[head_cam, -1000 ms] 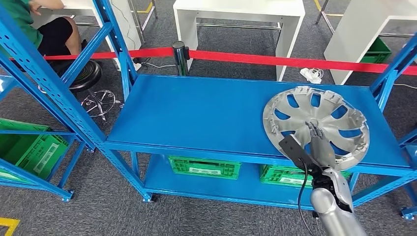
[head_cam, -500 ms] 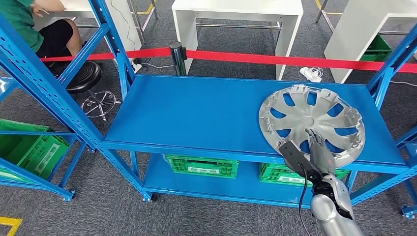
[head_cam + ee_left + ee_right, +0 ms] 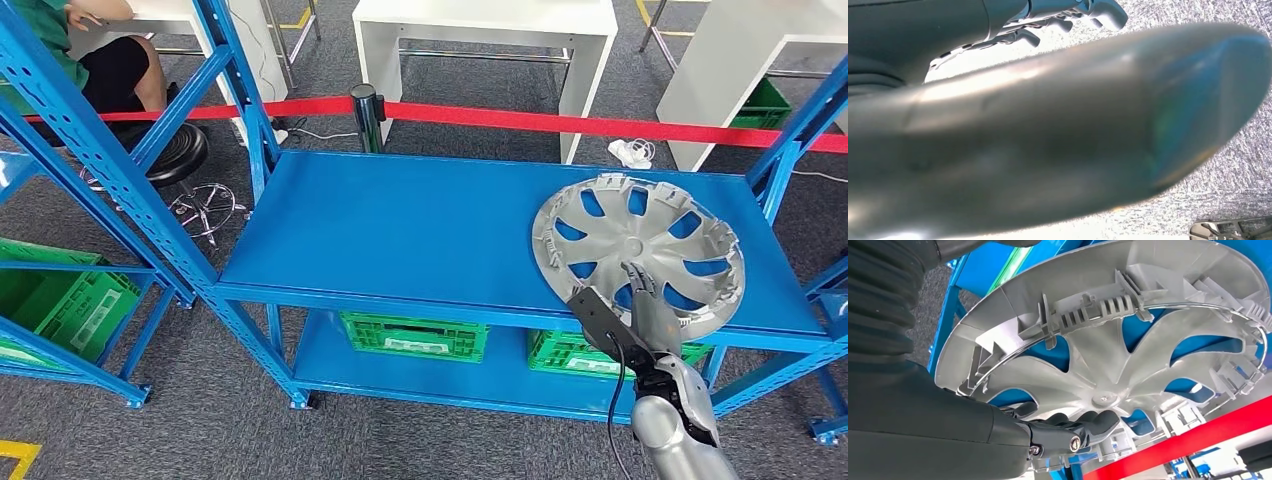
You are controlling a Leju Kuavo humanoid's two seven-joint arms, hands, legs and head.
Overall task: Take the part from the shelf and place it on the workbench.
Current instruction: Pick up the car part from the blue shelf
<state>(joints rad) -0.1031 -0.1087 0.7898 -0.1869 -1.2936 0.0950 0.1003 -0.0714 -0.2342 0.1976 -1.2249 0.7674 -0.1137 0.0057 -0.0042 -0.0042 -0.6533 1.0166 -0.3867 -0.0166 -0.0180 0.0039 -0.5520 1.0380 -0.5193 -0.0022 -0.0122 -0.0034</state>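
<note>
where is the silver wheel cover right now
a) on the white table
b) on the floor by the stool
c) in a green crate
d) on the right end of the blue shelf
d: the wheel cover lies on the blue shelf at its right end, with the right robot hand at its near rim.

The floor (image 3: 200, 420) is grey carpet, with a yellow marking (image 3: 15, 458) at the lower left corner of the frame. A red barrier tape (image 3: 560, 122) runs across the upper part, held by a black post (image 3: 367, 112). Behind it stand white tables (image 3: 490, 40) at the top centre and top right. A black stool (image 3: 175, 160) with a chrome base is at the upper left, where a person (image 3: 90, 50) sits. Green crates (image 3: 60, 305) are at the left and in the lower middle. White cables (image 3: 630, 152) lie on the floor at the upper right.
</note>
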